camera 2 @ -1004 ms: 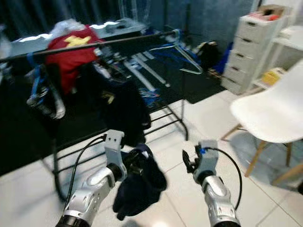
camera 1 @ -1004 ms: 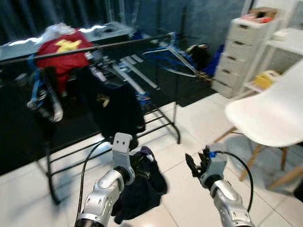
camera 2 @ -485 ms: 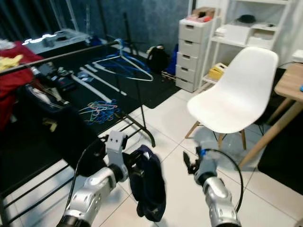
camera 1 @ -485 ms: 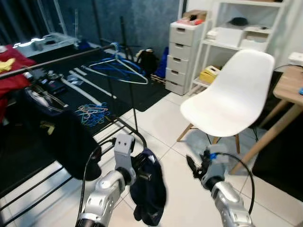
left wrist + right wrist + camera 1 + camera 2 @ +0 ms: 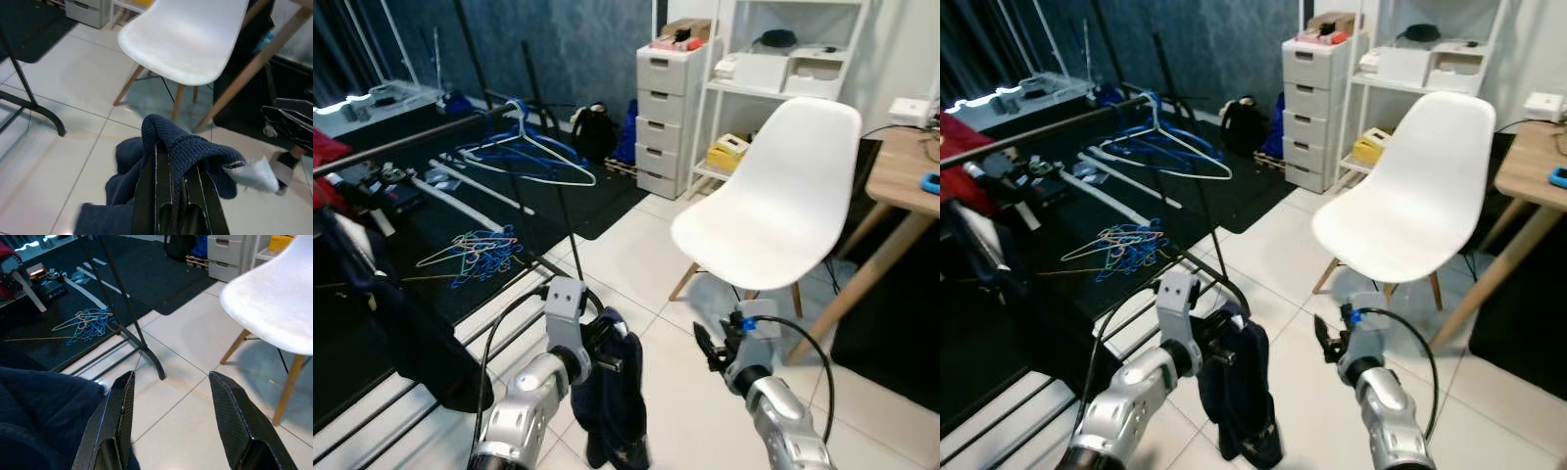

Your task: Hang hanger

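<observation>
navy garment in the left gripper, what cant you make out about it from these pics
- Any hanger inside the navy garment: the cloth drapes over the left gripper in the left wrist view.
- Its lower end: cut off by the bottom edge in the left eye view.
- The pale tag: any print is too blurred to read.
- What kind of garment it is: it hangs bunched.

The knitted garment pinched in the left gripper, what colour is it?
The knitted garment is dark navy blue, clearest in the left wrist view.
</observation>
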`<state>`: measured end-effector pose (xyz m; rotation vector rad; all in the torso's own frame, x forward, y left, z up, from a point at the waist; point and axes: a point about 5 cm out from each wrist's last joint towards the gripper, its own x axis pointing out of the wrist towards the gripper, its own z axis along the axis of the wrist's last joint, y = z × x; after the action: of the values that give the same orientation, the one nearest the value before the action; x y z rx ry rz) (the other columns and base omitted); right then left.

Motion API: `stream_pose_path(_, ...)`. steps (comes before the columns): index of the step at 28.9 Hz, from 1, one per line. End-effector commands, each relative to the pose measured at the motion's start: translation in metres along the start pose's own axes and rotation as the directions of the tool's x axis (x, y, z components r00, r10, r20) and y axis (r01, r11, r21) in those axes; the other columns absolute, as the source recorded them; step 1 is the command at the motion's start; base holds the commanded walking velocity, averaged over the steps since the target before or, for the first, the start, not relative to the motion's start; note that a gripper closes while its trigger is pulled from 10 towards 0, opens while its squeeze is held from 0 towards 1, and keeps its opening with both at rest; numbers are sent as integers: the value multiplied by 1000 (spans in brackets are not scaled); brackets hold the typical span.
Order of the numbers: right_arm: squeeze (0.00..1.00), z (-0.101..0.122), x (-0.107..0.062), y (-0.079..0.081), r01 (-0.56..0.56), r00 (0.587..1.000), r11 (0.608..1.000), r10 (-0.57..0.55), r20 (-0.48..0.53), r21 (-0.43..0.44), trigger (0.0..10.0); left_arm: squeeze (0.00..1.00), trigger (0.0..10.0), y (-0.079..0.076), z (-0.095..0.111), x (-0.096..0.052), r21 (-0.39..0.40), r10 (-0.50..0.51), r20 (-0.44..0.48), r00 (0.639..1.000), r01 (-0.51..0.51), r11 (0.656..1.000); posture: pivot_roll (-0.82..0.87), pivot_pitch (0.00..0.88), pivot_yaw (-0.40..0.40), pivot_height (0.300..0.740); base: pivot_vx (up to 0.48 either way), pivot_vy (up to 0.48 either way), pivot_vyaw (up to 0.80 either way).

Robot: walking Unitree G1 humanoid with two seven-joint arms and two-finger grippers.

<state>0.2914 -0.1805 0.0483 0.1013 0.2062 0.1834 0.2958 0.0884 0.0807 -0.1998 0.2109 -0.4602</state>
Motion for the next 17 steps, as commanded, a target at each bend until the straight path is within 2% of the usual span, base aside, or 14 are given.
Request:
stream_pose_path(1, 0, -6, 1, 8, -19, 1000, 1000, 19, -21, 22, 10000, 0, 10000, 6, 0, -2, 11, 19, 5, 1000, -19, 1000, -55, 13, 41, 740, 281, 0, 0)
stream_pose_path(9, 0, -14, 6, 10, -34, 996, 999, 36, -83, 25, 10000, 0, 10000, 10, -7, 4, 5, 45, -22, 999, -45, 999, -47, 0, 38, 740, 284, 0, 0)
stream_pose_path(17, 0, -27, 7, 19, -85, 985, 996, 85, -149, 4, 10000, 0, 10000, 18, -19, 1, 9, 57, -76, 995, -56, 998, -16, 0, 53, 740, 279, 0, 0)
